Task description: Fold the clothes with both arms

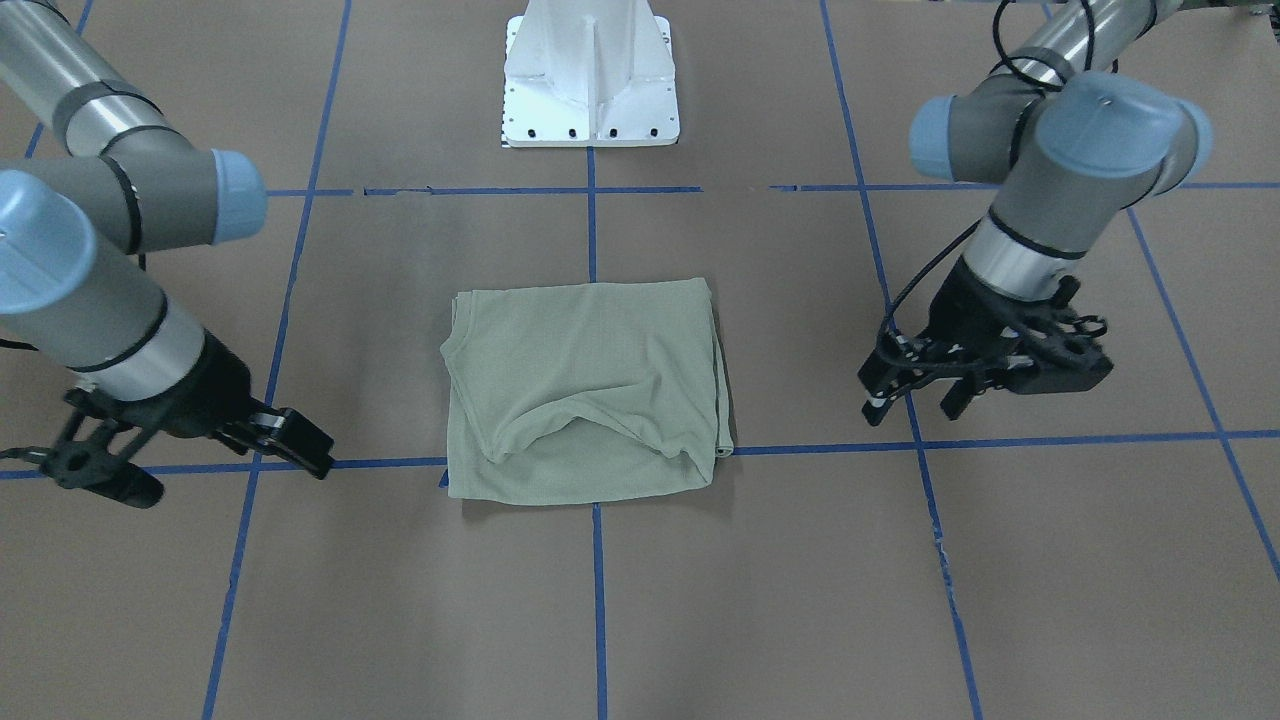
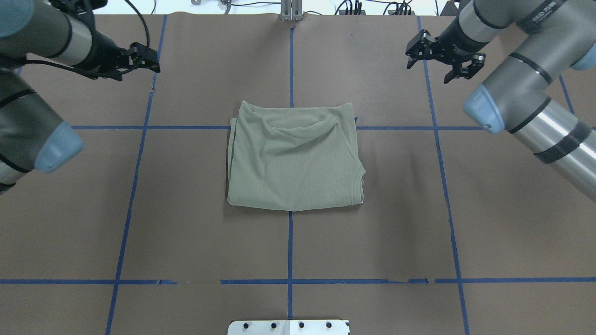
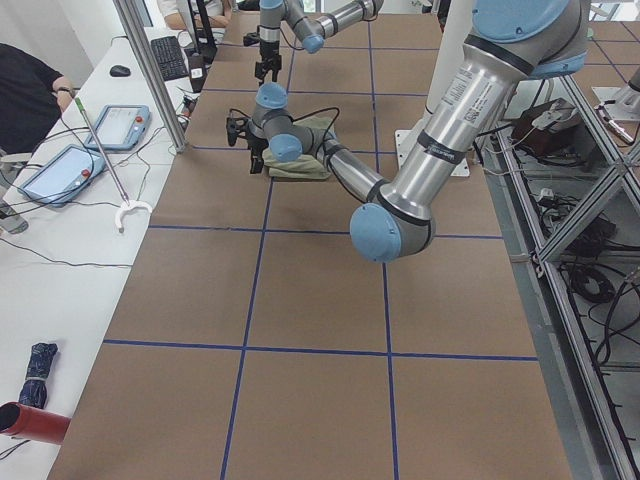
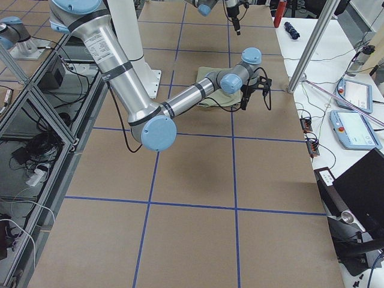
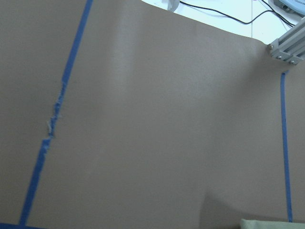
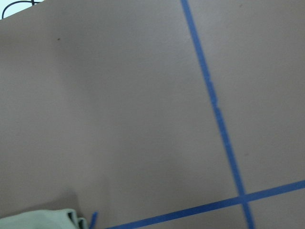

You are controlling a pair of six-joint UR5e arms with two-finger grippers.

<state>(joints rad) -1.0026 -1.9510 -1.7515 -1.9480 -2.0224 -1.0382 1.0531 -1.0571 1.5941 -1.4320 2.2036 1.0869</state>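
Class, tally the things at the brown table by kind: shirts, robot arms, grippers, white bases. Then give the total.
Green shirt: 1
Robot arms: 2, left arm, right arm
Grippers: 2, left gripper, right gripper
White base: 1
Total: 6

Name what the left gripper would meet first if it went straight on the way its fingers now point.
Probably the brown paper table cover near a blue tape line: the left gripper tilts down, and its wrist view shows bare paper, the green shirt only at the edge.
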